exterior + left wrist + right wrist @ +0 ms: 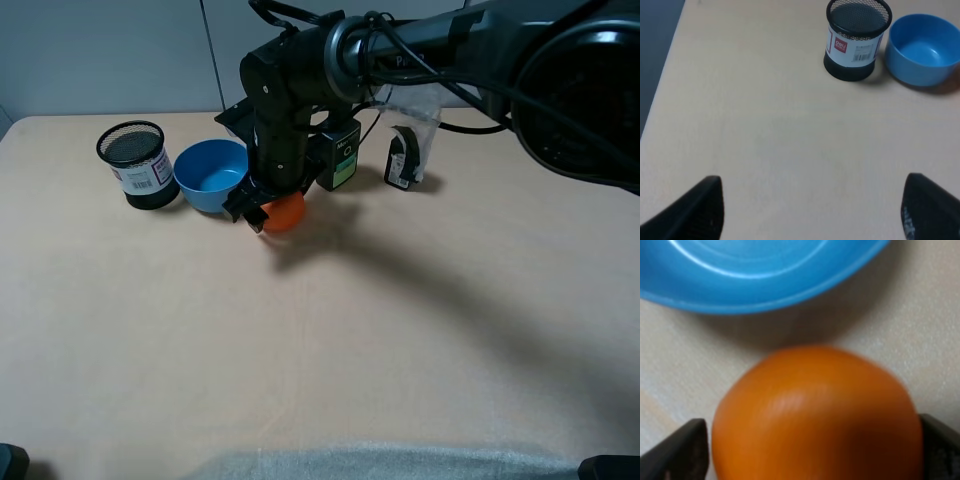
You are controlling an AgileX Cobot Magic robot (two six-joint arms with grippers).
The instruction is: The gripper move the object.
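1. The orange is down at the table, just beside the blue bowl — on the side away from the mesh pen cup.
2. The right gripper is lowered over the orange, with a black finger on either side of it. The wrist view is blurred, so I cannot tell whether the fingers press the fruit or stand just clear.
3. The left gripper hangs over the table — fingers wide apart, holding nothing.
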